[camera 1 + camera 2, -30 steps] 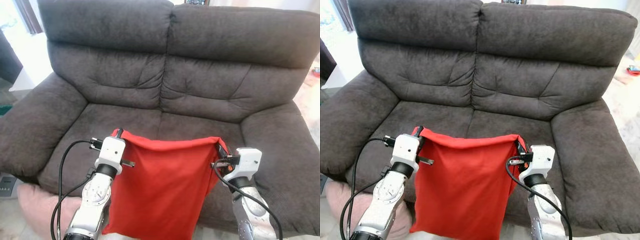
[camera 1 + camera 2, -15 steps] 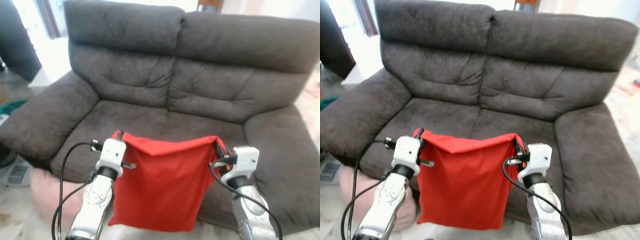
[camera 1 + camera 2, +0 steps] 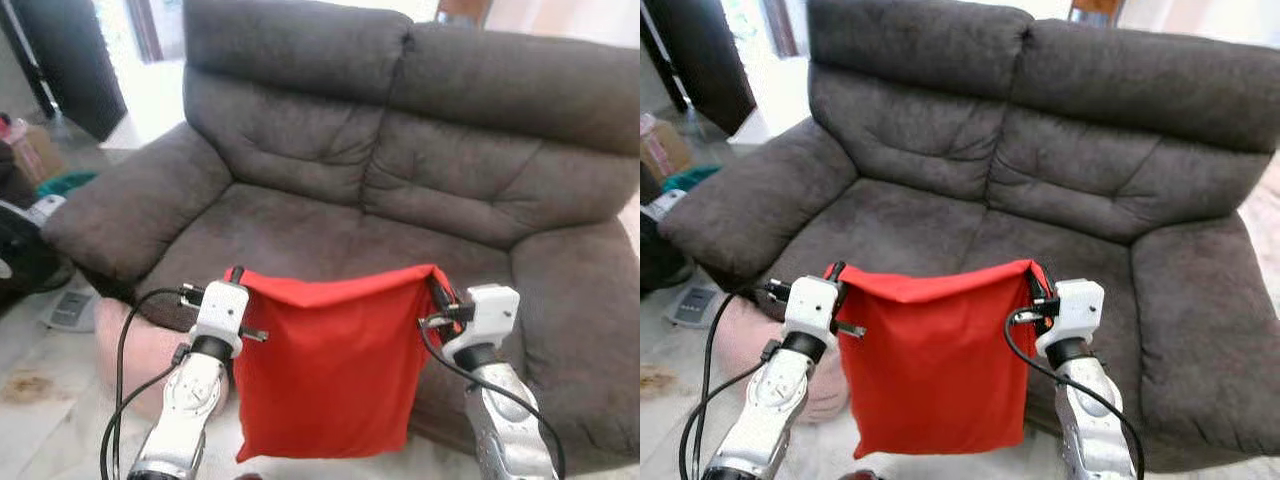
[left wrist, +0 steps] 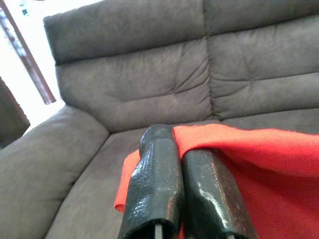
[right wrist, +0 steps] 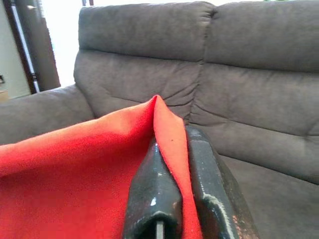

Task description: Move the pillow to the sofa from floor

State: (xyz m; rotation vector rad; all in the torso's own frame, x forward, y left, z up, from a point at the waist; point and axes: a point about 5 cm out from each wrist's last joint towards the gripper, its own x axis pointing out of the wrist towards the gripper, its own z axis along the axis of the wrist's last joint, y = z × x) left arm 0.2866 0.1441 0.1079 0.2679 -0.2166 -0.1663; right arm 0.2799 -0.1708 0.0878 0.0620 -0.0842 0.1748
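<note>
A flat red pillow [image 3: 325,370] hangs in the air before the dark grey sofa [image 3: 400,170], stretched between my two arms. My left gripper [image 3: 235,275] is shut on its upper left corner, and the left wrist view shows black fingers [image 4: 154,184] pressed together over red cloth [image 4: 259,159]. My right gripper [image 3: 436,287] is shut on the upper right corner; in the right wrist view the red fabric [image 5: 167,129] is pinched between both fingers [image 5: 149,194]. The pillow's lower edge hangs just above the floor, in front of the seat cushion.
A pale pink cushion [image 3: 140,350] lies on the floor against the sofa's front left. Clutter and a grey device [image 3: 70,308] sit on the tiled floor at the left, by a dark doorway [image 3: 60,60]. The sofa seat [image 3: 330,235] is bare.
The camera has shifted so the sofa sits further right and the floor at left shows more. Both grippers keep the same hold; the pillow's bottom edge is now fully in view.
</note>
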